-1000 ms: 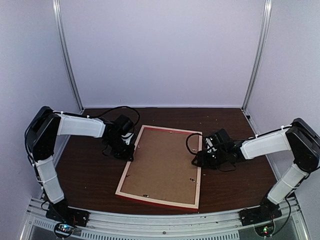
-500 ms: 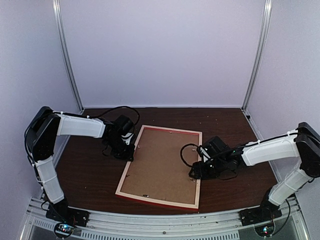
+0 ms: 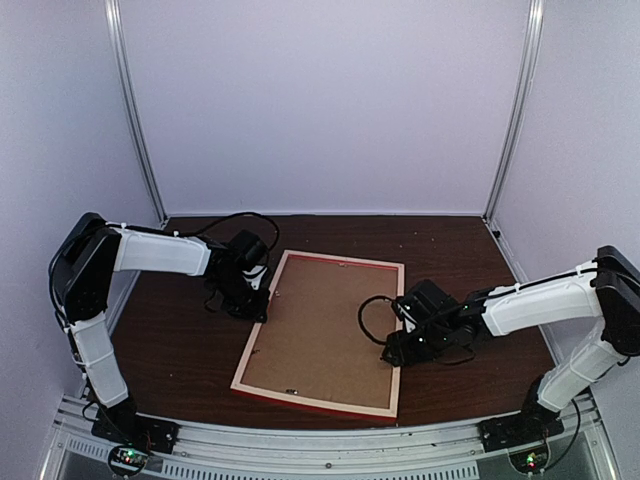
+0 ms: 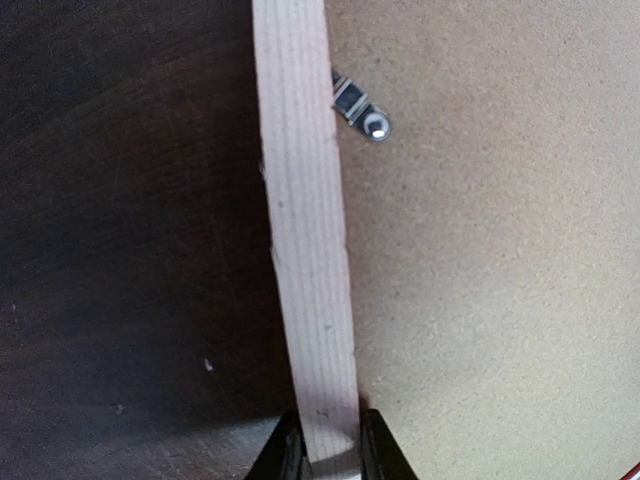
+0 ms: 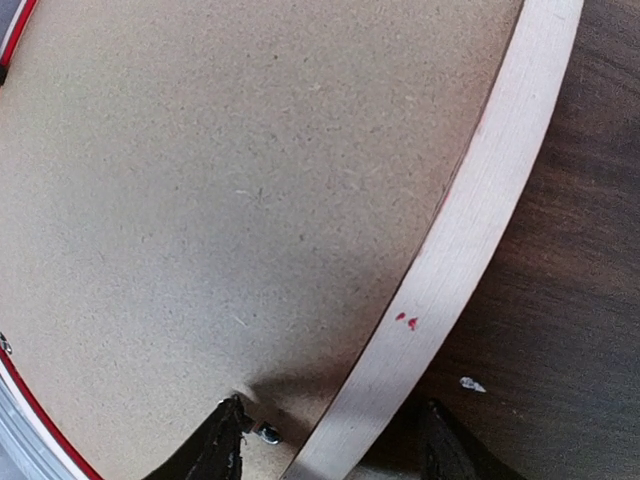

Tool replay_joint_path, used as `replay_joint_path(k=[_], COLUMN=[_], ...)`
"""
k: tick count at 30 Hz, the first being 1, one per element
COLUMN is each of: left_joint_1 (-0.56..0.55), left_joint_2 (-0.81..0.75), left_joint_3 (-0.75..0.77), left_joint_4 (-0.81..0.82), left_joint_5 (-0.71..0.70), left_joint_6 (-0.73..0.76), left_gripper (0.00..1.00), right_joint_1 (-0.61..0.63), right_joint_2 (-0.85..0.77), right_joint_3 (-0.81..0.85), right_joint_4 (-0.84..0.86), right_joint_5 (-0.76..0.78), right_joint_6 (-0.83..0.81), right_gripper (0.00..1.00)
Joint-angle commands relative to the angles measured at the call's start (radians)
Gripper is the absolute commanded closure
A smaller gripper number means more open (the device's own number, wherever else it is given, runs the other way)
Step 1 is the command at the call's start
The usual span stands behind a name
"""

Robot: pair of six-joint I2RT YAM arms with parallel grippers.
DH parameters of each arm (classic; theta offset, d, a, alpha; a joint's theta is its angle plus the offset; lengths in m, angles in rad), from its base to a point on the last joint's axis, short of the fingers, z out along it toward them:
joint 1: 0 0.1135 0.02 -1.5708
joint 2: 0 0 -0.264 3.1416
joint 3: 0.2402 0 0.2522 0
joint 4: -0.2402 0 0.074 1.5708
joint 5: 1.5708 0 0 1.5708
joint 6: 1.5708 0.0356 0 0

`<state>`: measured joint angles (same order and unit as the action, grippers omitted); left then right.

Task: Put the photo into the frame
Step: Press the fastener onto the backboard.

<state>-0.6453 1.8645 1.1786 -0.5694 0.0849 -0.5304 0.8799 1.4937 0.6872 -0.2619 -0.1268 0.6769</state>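
Note:
The frame (image 3: 395,335) lies face down on the dark table, pale wood back up, red at its outer edge. The plain brown backing board (image 3: 320,325) fills it. The photo is hidden. My left gripper (image 3: 258,300) is shut on the frame's left strip (image 4: 305,260), one finger on each side. My right gripper (image 3: 392,355) is open and straddles the frame's right strip (image 5: 470,230), one finger (image 5: 222,450) over the board by a small metal clip (image 5: 268,433), the other finger (image 5: 445,445) over the table.
A metal turn clip (image 4: 360,110) sits on the board beside the left strip. Grey walls close in the table at the back and sides. A metal rail (image 3: 330,450) runs along the near edge by the arm bases.
My right gripper has moved down along the frame's right strip toward the near edge. The left arm and the frame have not moved.

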Motion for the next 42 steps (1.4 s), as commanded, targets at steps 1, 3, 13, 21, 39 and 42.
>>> replay_joint_path(k=[1,3,13,21,39,42], left_joint_1=[-0.002,-0.002,-0.002,-0.002,-0.002,-0.002], left_joint_2=[0.002,0.003,0.005,0.011,0.008,0.007], left_joint_3=[-0.016,-0.014,-0.01,-0.008,-0.009,-0.007], left_joint_4=[-0.011,-0.012,-0.012,-0.012,-0.015,-0.018], left_joint_5=[-0.012,-0.01,-0.001,0.006,0.002,0.001], left_joint_6=[0.006,0.007,0.01,0.013,0.015,0.017], left_gripper=[0.81,0.81,0.81,0.81,0.81,0.81], right_joint_1=[0.016,0.016,0.017,0.017,-0.012,-0.011], right_joint_2=[0.017,0.01,-0.003,0.008,-0.049,-0.014], right_joint_3=[0.001,-0.006,-0.01,0.0,0.007,0.022], right_joint_4=[-0.059,-0.053,-0.054,-0.08,-0.079,-0.064], right_joint_5=[0.02,0.009,-0.015,-0.021,-0.057,-0.062], right_joint_6=[-0.029,-0.037,-0.087,-0.128,-0.095,-0.079], right_gripper=[0.4,0.38,0.38,0.41,0.4,0.39])
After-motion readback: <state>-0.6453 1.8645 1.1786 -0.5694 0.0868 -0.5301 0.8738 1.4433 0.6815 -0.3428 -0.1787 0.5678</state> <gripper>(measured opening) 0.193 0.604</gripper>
